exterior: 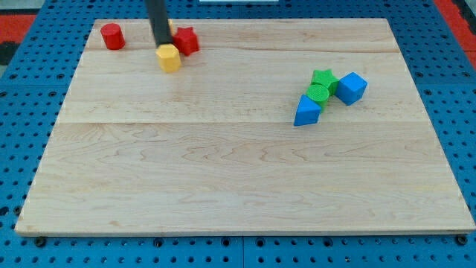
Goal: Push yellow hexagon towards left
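Observation:
The yellow hexagon (169, 57) lies near the view's top left on the wooden board (238, 179). My tip (163, 43) is at the hexagon's top edge, touching or nearly touching it, with the dark rod rising out of the view's top. A red star-like block (187, 40) sits just right of the rod. A red cylinder (112, 36) stands further left, near the board's top left corner. A small patch of yellow shows behind the rod, next to the red star-like block.
At the view's right is a tight cluster: a green star (325, 77), a green cylinder (318, 92), a blue cube (351, 88) and a blue wedge-like block (306, 111). The board lies on a blue perforated base (22, 149).

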Motion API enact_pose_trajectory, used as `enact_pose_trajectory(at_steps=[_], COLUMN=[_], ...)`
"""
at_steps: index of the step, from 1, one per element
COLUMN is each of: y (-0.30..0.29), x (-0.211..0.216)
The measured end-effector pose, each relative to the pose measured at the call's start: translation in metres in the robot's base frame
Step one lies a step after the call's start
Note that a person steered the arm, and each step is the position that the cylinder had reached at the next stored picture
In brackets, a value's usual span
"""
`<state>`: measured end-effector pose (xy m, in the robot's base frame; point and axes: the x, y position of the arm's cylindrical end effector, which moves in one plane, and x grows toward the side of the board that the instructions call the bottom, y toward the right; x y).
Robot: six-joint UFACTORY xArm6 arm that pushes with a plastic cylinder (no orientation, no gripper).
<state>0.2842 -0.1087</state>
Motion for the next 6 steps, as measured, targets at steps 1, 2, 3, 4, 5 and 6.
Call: enact_pose_trajectory(at_steps=[1, 2, 3, 4, 5, 6], y=[0.059, 0.06, 0.072, -0.005, -0.033, 0.032], x=[0.047, 0.058, 0.056, 0.056, 0.058, 0.05])
